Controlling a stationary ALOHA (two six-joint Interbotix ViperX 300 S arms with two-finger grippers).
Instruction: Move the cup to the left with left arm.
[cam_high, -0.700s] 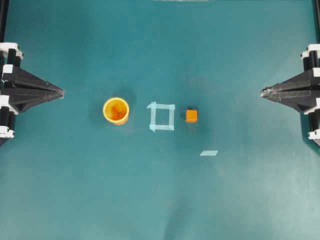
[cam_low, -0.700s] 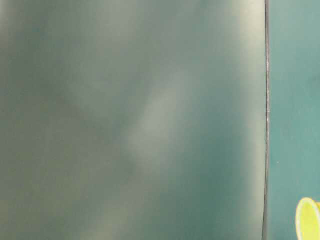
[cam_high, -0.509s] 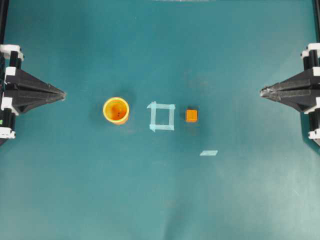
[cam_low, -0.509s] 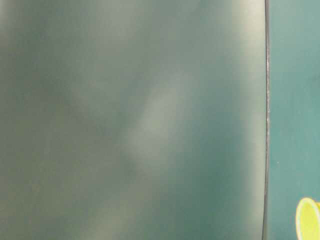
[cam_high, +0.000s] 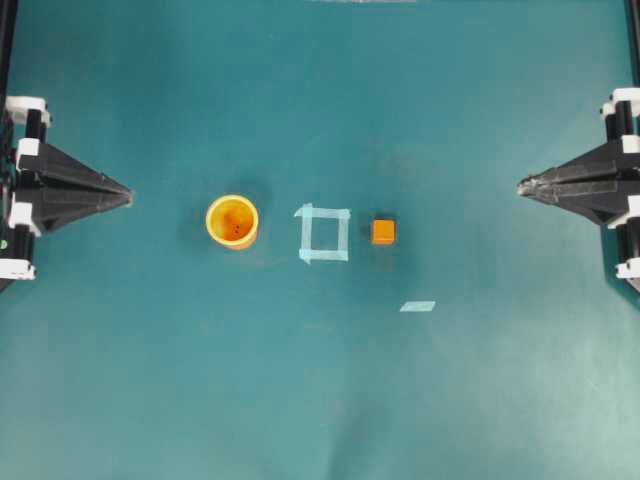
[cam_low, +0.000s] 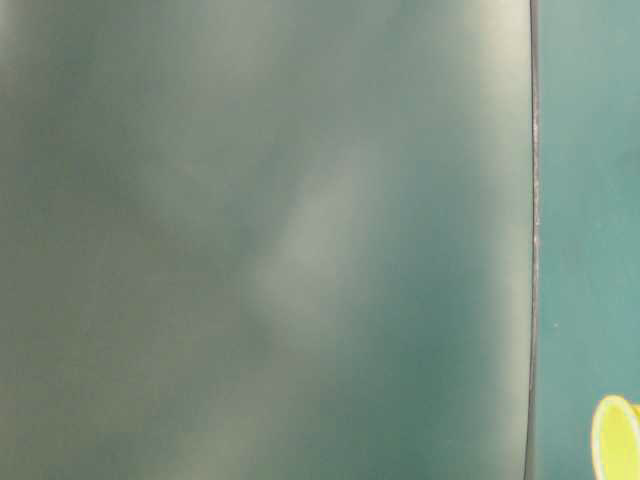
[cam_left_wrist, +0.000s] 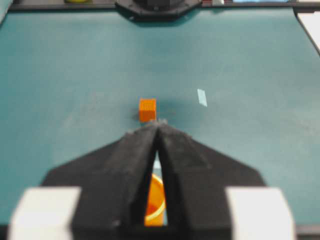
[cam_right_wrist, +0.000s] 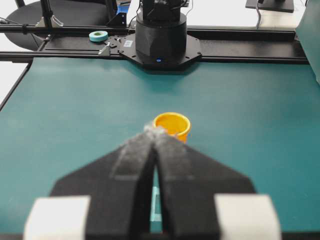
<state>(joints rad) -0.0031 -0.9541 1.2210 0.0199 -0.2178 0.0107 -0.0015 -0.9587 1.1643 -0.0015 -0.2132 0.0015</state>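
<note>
Counting: one cup (cam_high: 232, 220), one cube (cam_high: 383, 231), two tape marks (cam_high: 324, 233).

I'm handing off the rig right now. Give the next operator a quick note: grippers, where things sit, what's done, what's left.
Left gripper: at the left edge, tips together, holding nothing.
Right gripper: at the right edge, tips together, holding nothing.
Cup: upright on the mat, left of the tape square, apart from it and well clear of the left gripper.
Cube: just right of the square. A loose tape strip lies below and right of it.
Done: nothing visible; cup untouched.
Left: open the left gripper, reach to the cup, move it left.
</note>
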